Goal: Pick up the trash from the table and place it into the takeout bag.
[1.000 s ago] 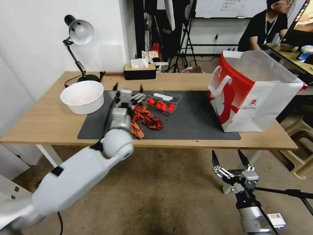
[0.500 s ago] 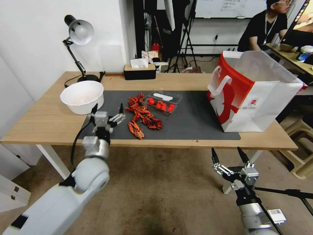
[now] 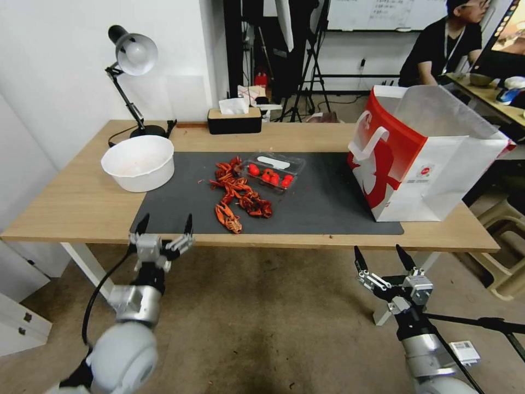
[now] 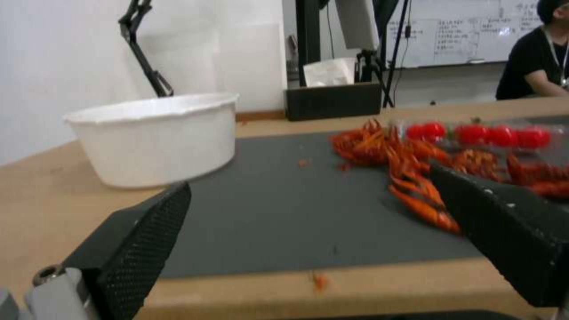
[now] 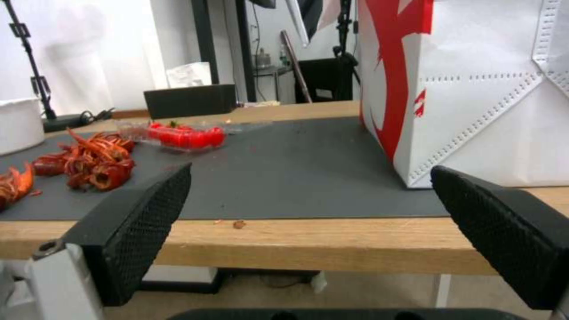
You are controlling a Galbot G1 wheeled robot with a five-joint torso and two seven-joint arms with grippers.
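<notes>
The left gripper [image 3: 164, 229] hung just off the near edge of the tabletop [image 3: 82, 208], its black fingers [image 4: 142, 242] spread apart with nothing between them; the right gripper [image 3: 381, 260] sat about as high, in front of the edge toward the bag's side, fingers [image 5: 139, 226] likewise wide and empty.

Beyond the left fingers, on the dark grey mat [image 3: 322, 208], lay the trash: a loose heap of red crayfish shells [image 3: 238, 195], the nearest piece close to the mat's front edge. Just behind the heap sat a clear plastic tray [image 3: 273, 169] with small red tomatoes in it, and off on the mat's left corner stood a white bowl [image 3: 138, 162], open-topped. The takeout bag [image 3: 424, 158] stood upright and open at the right end of the mat, well apart from the shells.

The shells looked light, brittle and probably greasy — likely to crack or shed bits under a hard squeeze, so a gentle pinch across a body rather than a thin claw seemed wise, one clump at a time. The tray appeared thin and flexible; gripping a rim corner risked tilting it and rolling the tomatoes out. The bowl looked light and stiff — its rim wall offered the plainest hold.
</notes>
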